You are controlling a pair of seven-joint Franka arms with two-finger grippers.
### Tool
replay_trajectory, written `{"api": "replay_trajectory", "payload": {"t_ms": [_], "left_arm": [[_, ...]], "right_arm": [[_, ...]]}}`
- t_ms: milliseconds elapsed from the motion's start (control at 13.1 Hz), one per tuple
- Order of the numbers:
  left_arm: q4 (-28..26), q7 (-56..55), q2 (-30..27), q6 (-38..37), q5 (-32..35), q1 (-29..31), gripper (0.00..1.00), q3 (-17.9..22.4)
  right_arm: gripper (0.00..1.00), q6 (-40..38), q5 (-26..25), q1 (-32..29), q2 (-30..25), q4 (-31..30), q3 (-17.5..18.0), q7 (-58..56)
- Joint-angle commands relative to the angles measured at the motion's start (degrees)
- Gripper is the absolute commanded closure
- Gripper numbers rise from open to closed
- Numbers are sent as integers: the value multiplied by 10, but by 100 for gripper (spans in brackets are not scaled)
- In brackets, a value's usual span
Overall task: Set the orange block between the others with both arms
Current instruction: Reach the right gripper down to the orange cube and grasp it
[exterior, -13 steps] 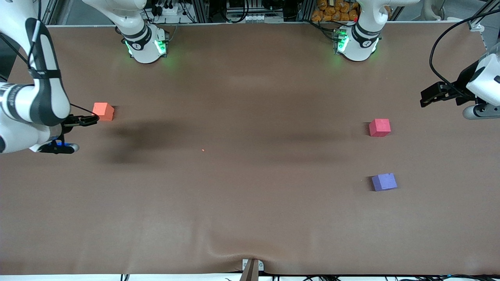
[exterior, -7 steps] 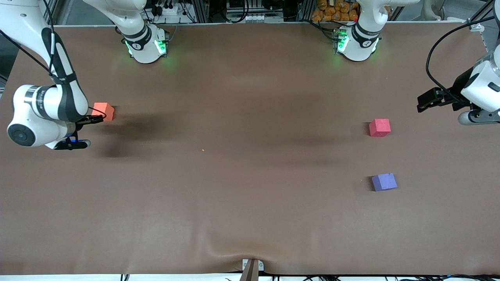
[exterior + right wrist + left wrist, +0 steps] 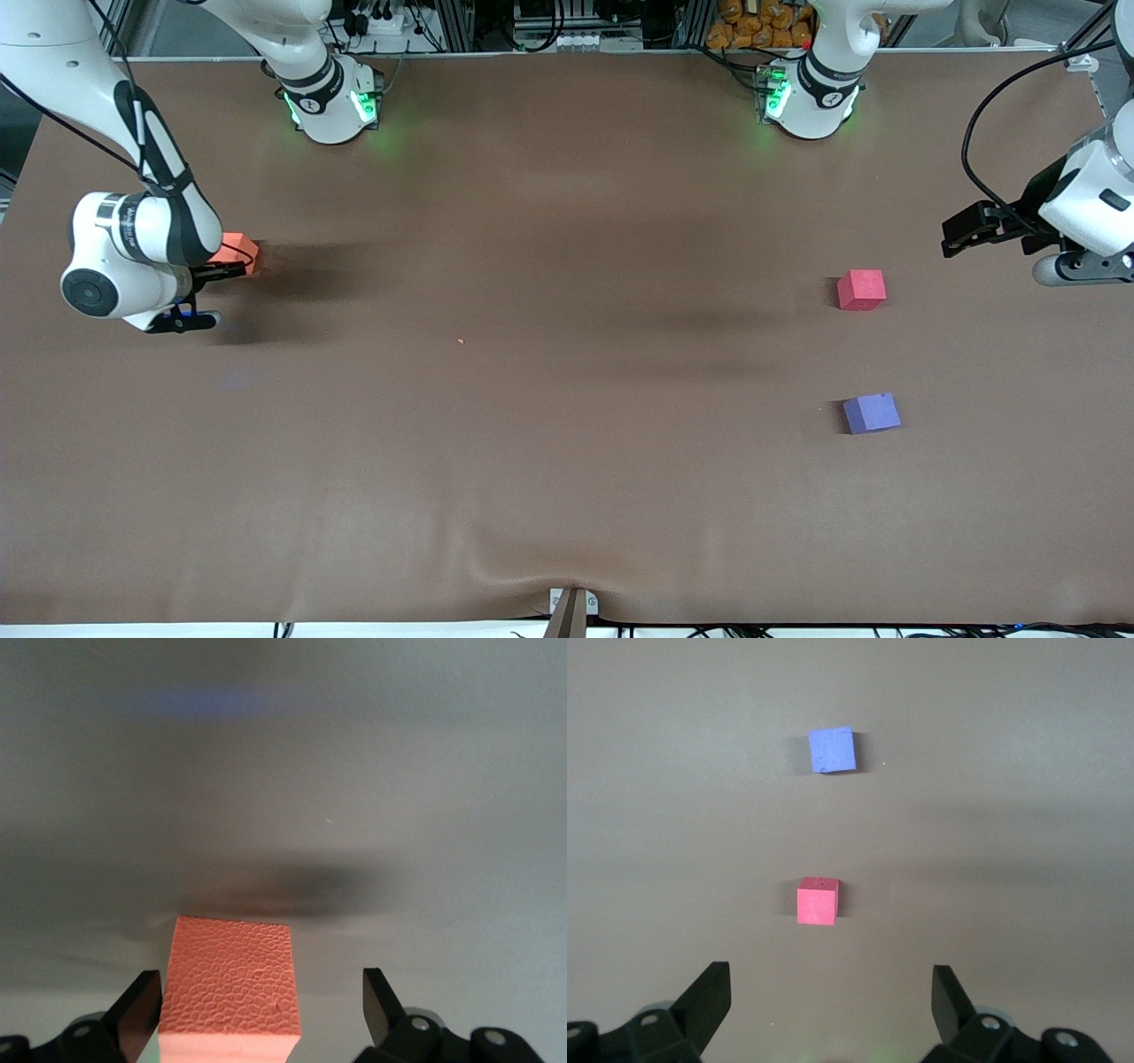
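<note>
Brown table [image 3: 567, 461], salmon pebbled orange block [image 3: 232, 983]

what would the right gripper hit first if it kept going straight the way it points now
Most likely the orange block: it sits between the open fingers of the right gripper, off-centre toward one finger. The exact gap is hard to judge.

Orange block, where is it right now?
The orange block sits on the table at the right arm's end, between the right end effector's open fingers.

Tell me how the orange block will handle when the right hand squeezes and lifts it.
The orange block has a pebbled, matte, foam-like skin, so it probably grips well and gives slightly. Small and foamy, it is likely light. Flat faces suggest no rolling; the open right hand straddles it off-centre, so it may shift.
</note>
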Motion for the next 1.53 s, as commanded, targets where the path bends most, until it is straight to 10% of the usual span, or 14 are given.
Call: {"api": "replay_trajectory", "payload": {"t_ms": [0, 1070, 1452], "left_arm": [[3, -8, 0, 3, 4, 0, 0, -1], [2, -8, 7, 5, 3, -4, 0, -2], [1, -8, 8, 7, 3, -1, 0, -2]], "right_arm": [[0, 13, -17, -29, -5, -17, 9, 1], [0, 14, 105, -114, -10, -34, 10, 2], [88, 13, 105, -110, -9, -34, 10, 1]]}}
